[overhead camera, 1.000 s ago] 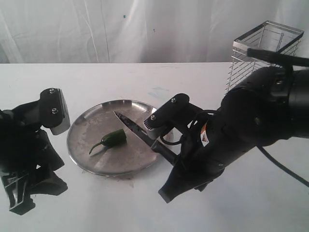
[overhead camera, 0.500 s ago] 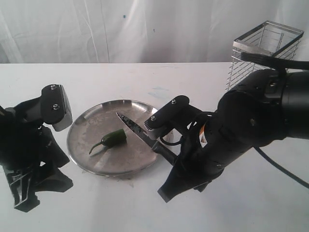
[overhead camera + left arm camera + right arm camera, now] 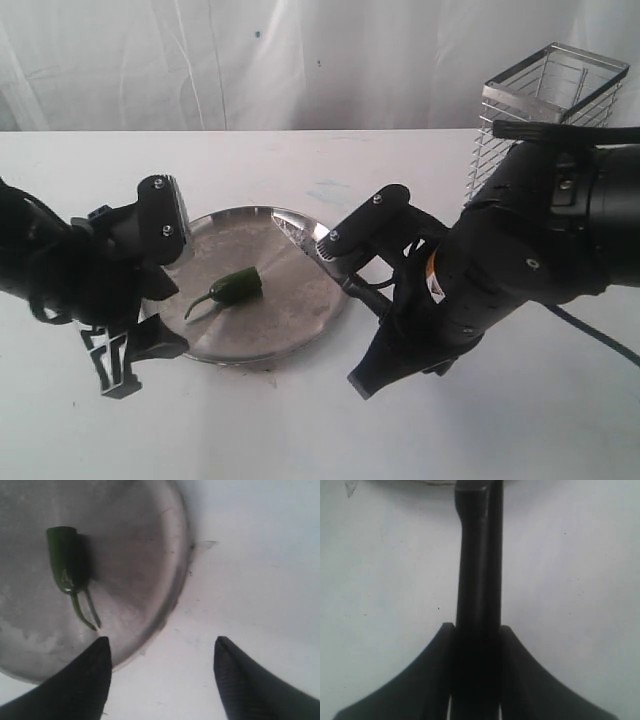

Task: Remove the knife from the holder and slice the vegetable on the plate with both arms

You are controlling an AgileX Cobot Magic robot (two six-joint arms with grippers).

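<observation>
The dark green vegetable point(image 3: 236, 285) lies on the silver plate point(image 3: 292, 312), left of its middle, its stem pointing toward my left arm. My right gripper point(image 3: 477, 630) is shut on the black handle of the knife point(image 3: 477, 555). The knife's blade point(image 3: 303, 244) reaches over the plate's right rim, clear of the vegetable. My left gripper point(image 3: 162, 645) is open and holds nothing. It hangs over the plate's near left rim, and the vegetable point(image 3: 64, 555) lies just beyond one of its fingers point(image 3: 90, 680). The wire holder point(image 3: 545, 110) stands at the back right.
The bulky right arm point(image 3: 520, 260) fills the space between the plate and the holder. The left arm point(image 3: 60, 275) crowds the plate's left side. White table point(image 3: 300, 430) runs along the front, with a white backdrop behind.
My left arm has swung right, up to the plate's left rim. The right arm has drawn the knife back toward the right, so the blade has moved away from the vegetable.
</observation>
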